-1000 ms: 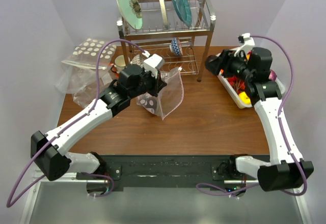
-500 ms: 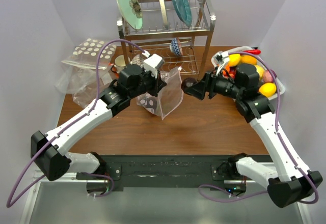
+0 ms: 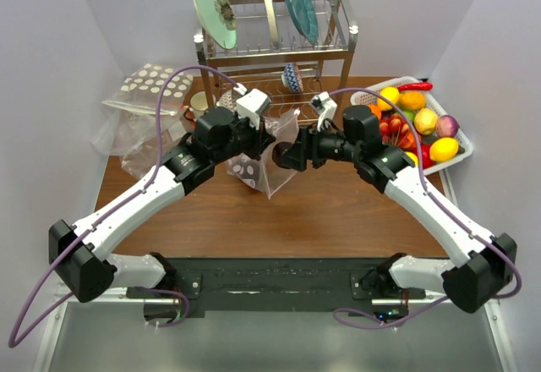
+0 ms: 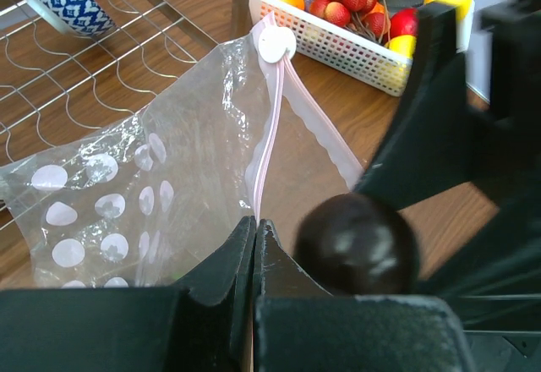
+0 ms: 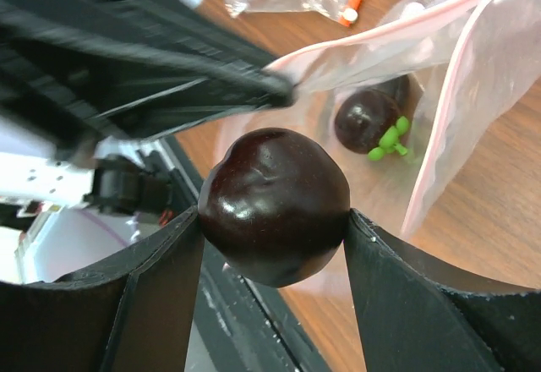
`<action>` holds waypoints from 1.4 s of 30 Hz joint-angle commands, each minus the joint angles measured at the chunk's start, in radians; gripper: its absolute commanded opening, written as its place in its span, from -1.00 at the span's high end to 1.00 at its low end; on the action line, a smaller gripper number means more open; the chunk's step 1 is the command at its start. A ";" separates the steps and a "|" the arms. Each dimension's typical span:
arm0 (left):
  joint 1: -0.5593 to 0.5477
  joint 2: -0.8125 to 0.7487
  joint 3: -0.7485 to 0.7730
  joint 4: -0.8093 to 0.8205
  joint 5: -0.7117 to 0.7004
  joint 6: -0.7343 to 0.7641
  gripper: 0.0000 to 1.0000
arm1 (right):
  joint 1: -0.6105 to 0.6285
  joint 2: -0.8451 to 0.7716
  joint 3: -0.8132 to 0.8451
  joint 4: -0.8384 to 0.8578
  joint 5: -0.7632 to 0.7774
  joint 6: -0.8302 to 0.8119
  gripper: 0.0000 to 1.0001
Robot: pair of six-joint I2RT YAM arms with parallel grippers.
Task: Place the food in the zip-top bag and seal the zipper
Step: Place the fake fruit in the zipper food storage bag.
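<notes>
My left gripper [image 3: 269, 141] is shut on the top edge of the see-through zip-top bag [image 3: 283, 162] and holds its mouth open; the pink zipper strip [image 4: 269, 139] runs up to a white slider. My right gripper [image 3: 286, 154] is shut on a dark purple round fruit [image 5: 275, 205] and holds it at the bag's mouth. The same fruit shows in the left wrist view [image 4: 357, 243]. Another dark purple fruit with a green stem [image 5: 369, 122] lies inside the bag. The remaining food sits in the white basket [image 3: 455, 159] at the right.
A metal dish rack [image 3: 279, 46] with plates stands at the back. A polka-dot bag [image 3: 148, 89] and other loose plastic lie at the back left. A patterned bowl [image 4: 66, 0] sits on the rack's lower shelf.
My right arm swung left from the basket to the bag's mouth, carrying the dark purple fruit. My left gripper kept its hold on the bag.
</notes>
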 commanded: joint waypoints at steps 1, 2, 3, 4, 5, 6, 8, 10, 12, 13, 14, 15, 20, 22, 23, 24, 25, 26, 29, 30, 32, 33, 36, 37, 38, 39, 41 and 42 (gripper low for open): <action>0.007 -0.044 0.000 0.044 -0.008 0.002 1.00 | 0.038 0.046 0.074 0.036 0.101 -0.008 0.04; 0.007 -0.048 0.002 0.042 -0.005 0.002 1.00 | 0.039 0.051 0.074 0.039 0.120 -0.003 0.04; 0.007 -0.051 0.003 0.045 0.000 0.000 1.00 | 0.038 0.055 0.074 0.041 0.140 0.003 0.04; 0.006 -0.056 0.003 0.045 0.004 -0.003 1.00 | 0.039 0.058 0.074 0.045 0.178 0.012 0.03; 0.007 -0.062 0.003 0.051 0.016 -0.004 1.00 | 0.038 0.066 0.074 0.050 0.192 0.018 0.01; 0.006 -0.067 0.002 0.054 0.026 -0.007 1.00 | 0.038 0.069 0.073 0.056 0.204 0.024 0.00; 0.009 -0.080 0.000 0.070 0.055 -0.020 1.00 | 0.038 0.078 0.071 0.071 0.246 0.047 -0.02; 0.009 -0.091 -0.001 0.077 0.073 -0.035 1.00 | 0.039 0.083 0.065 0.094 0.270 0.073 -0.03; 0.007 -0.097 -0.001 0.088 0.095 -0.041 1.00 | 0.038 0.089 0.048 0.131 0.267 0.092 -0.07; 0.009 -0.100 0.000 0.091 0.101 -0.046 1.00 | 0.038 0.092 0.045 0.159 0.269 0.113 -0.09; 0.010 -0.103 0.002 0.091 0.108 -0.047 1.00 | 0.038 0.092 0.042 0.169 0.275 0.121 -0.09; 0.012 -0.105 0.003 0.094 0.113 -0.049 1.00 | 0.039 0.097 0.040 0.179 0.281 0.127 -0.09; 0.036 -0.108 0.014 0.103 0.145 -0.076 1.00 | 0.039 0.103 0.057 0.183 0.284 0.144 -0.97; 0.044 -0.104 0.019 0.097 0.141 -0.081 1.00 | 0.041 0.085 0.057 0.170 0.295 0.136 -0.97; 0.056 -0.100 0.022 0.088 0.136 -0.083 1.00 | 0.039 0.078 0.057 0.164 0.301 0.132 -0.97; 0.062 -0.096 0.025 0.082 0.135 -0.084 1.00 | 0.041 0.069 0.059 0.156 0.312 0.126 -0.97; 0.070 -0.091 0.028 0.077 0.127 -0.086 1.00 | 0.041 0.051 0.062 0.138 0.318 0.119 -0.97; 0.082 -0.088 0.029 0.070 0.122 -0.087 1.00 | 0.039 0.042 0.063 0.127 0.324 0.115 -0.94; 0.102 -0.087 0.028 0.062 0.102 -0.090 1.00 | 0.041 -0.001 0.091 0.056 0.383 0.083 -0.83; 0.105 -0.085 0.026 0.057 0.093 -0.090 1.00 | 0.039 -0.015 0.109 0.036 0.403 0.064 -0.79; 0.113 -0.088 0.023 0.050 0.063 -0.089 1.00 | 0.039 -0.053 0.128 -0.033 0.475 0.043 -0.75; 0.116 -0.088 0.020 0.048 0.055 -0.083 1.00 | 0.039 -0.066 0.154 -0.057 0.502 0.015 -0.73; 0.118 -0.088 0.011 0.051 0.035 -0.075 1.00 | 0.039 -0.087 0.212 -0.165 0.667 -0.040 -0.67; 0.118 -0.085 0.006 0.051 0.035 -0.075 1.00 | 0.039 -0.089 0.226 -0.218 0.715 -0.054 -0.66; 0.118 -0.084 0.003 0.053 0.035 -0.075 1.00 | 0.039 -0.087 0.240 -0.244 0.824 -0.065 -0.65; 0.118 -0.080 0.000 0.054 0.036 -0.075 1.00 | 0.038 -0.075 0.261 -0.267 0.879 -0.086 -0.65; 0.118 -0.074 -0.003 0.057 0.041 -0.075 1.00 | 0.038 -0.054 0.278 -0.332 1.007 -0.106 -0.83; 0.118 -0.073 -0.003 0.057 0.043 -0.073 1.00 | 0.036 -0.026 0.293 -0.352 1.140 -0.123 -0.90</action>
